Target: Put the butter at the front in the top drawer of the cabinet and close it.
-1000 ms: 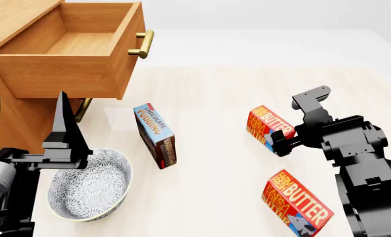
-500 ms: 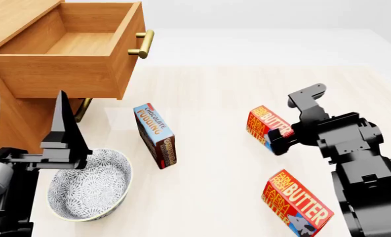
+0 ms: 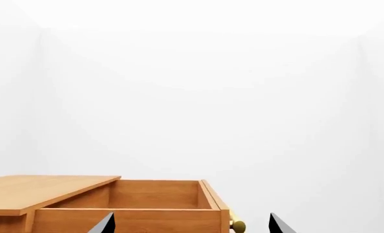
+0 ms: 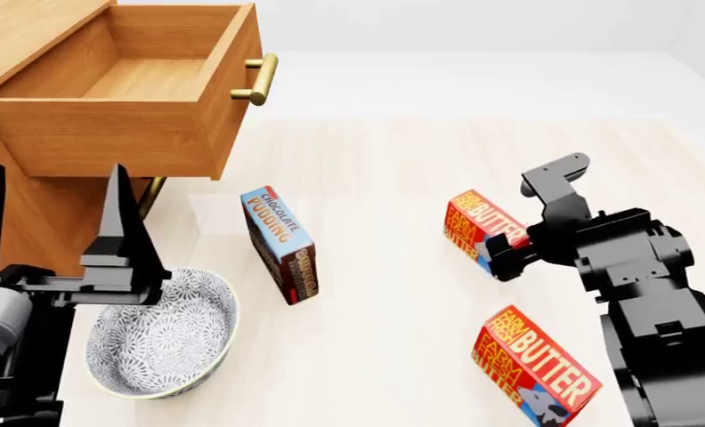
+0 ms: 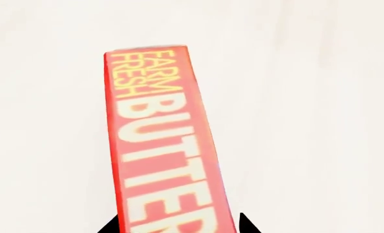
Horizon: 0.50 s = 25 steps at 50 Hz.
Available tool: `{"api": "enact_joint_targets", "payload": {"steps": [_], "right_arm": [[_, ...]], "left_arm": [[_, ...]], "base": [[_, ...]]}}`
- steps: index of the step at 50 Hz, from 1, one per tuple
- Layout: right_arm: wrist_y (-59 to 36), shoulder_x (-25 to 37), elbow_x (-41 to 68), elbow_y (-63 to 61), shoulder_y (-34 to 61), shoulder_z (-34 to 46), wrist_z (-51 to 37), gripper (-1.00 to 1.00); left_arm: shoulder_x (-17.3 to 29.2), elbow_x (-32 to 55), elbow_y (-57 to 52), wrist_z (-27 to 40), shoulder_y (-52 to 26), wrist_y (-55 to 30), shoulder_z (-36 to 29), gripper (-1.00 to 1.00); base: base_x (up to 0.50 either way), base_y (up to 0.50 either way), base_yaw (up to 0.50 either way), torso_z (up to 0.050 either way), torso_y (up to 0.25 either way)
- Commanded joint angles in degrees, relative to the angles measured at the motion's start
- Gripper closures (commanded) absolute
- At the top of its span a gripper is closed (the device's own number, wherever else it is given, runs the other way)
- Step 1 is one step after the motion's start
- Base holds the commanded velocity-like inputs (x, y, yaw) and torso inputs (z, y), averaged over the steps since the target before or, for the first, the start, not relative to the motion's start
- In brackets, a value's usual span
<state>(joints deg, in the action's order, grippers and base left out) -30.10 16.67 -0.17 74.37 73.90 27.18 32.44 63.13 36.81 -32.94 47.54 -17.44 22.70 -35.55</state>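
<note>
Pale tabletop (image 4: 388,160): right gripper (image 4: 525,227) jaws straddle the butter (image 4: 486,229).

A simulated home kitchen scene is showing: an orange-brown wooden cabinet (image 4: 26,36), grocery cartons and a patterned ceramic bowl (image 4: 163,334) are sitting on a pale tabletop (image 4: 388,178), blank white surrounding.

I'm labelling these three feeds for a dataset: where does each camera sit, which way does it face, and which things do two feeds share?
Head view: high on the robot, looking forward and down at the top drawer, two butter cartons and both arms, left pincer, right pincer.
Left wrist view: looks level across the open top drawer; two fingertips show.
Right wrist view: looks along the butter; fingertips flank it.
Shared: head and left wrist show the drawer; head and right wrist the butter.
</note>
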Motion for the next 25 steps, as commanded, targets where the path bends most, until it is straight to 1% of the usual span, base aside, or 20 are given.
{"api": "enact_joint_targets", "payload": {"steps": [1,8,13,15,18,20,25], "right_arm": [[1.85,0.20,1.17,0.59,-1.50,-2.55,2.04,1.00],[3.78,0.39,1.06,0.58,-1.31,-3.11,1.84,1.00],[6.69,0.75,1.54,0.42,0.79,-3.89,2.22,1.00],[6.34,1.20,1.29,-1.18,1.67,-3.70,2.30,1.00],[-2.66,4.19,1.82,-16.81,-1.49,-4.45,1.89,1.00],[-9.32,6.37,2.10,-27.65,-2.92,-5.03,1.79,1.00],[-18.85,9.23,2.25,-42.62,-2.86,-6.08,1.40,1.00]], "left_arm": [[0.15,0.09,-0.55,0.16,0.13,-0.52,0.03,-1.00],[0.39,0.09,-0.78,0.17,0.44,-0.30,0.18,-1.00],[1.42,0.18,-1.70,0.51,1.03,0.17,0.59,-1.00],[2.07,0.03,-2.38,0.94,1.60,0.52,0.78,-1.00],[3.44,-0.23,-3.65,1.91,2.79,1.27,1.21,-1.00],[5.19,-0.44,-5.03,3.11,4.25,2.41,1.76,-1.00],[9.75,-1.39,-8.27,6.41,8.00,5.63,3.07,-1.00]], "base": [[0.00,0.00,0.00,0.000,0.000],[0.00,0.00,0.00,0.000,0.000],[0.00,0.00,0.00,0.000,0.000],[0.00,0.00,0.00,0.000,0.000],[0.00,0.00,0.00,0.000,0.000],[0.00,0.00,0.00,0.000,0.000],[0.00,0.00,0.00,0.000,0.000]]}}
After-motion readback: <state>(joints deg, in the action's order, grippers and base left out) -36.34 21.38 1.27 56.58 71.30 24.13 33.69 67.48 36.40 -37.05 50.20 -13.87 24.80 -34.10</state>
